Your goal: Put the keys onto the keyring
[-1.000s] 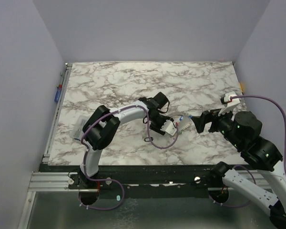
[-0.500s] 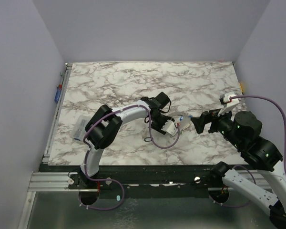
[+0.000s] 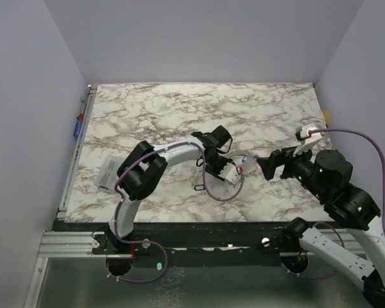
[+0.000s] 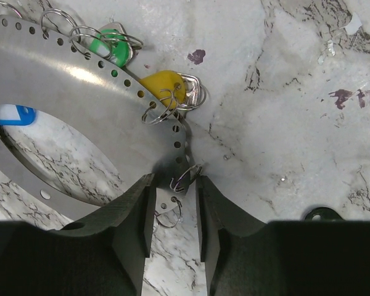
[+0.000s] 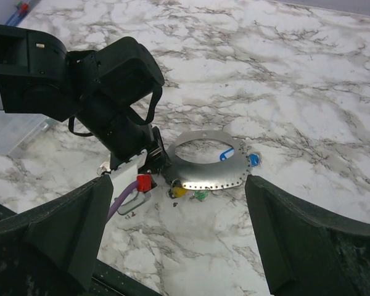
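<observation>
The flat silver metal plate with little holes [image 4: 80, 68] has the left claw at its rim, closing around a wire loop. Small silver keys with yellow, green and blue tags [image 4: 172, 89] are hung on it by tiny wire loops. The small dark oval keyring [image 3: 197, 187] is lying apart, beside the left arm. The right claw [image 3: 267, 165] is wide open and empty. The plate lies on the table, not yet held; next, one key must be pulled free and brought to the keyring.

Silvery keys [image 4: 171, 89] w/ green, yellow, blue tags lying flat, dark keyring [image 3: 197, 187] apart
</observation>
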